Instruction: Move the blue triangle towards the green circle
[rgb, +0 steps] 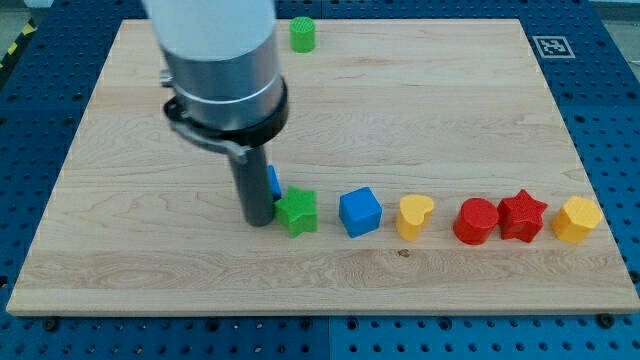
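Camera view: no pincer on me, just a rod, so nothing spread or pinching. My tip (259, 220) sits on the wooden board (420, 90), touching the green star (297, 211) on that star's view-left side. The blue triangle (273, 181) is mostly hidden behind my rod; only a blue sliver shows just above the green star toward the view's top, so I can't confirm its shape. The green circle (302, 34) is well apart from the green star, far toward the view's top near the board's edge.

Risks, as I judge them: my tip is hard against the green star, so any push could drag the star along instead of the triangle. With the triangle hidden, I could clip its corner and spin it off line. An overshoot could knock the green circle off the board.

Count, going view-right from the green star: one blue cube (360, 212), one yellow heart (415, 216), one red cylinder-like block (476, 221), one red star (522, 215), one yellow block (577, 219), perhaps hexagonal. Eight blocks total.
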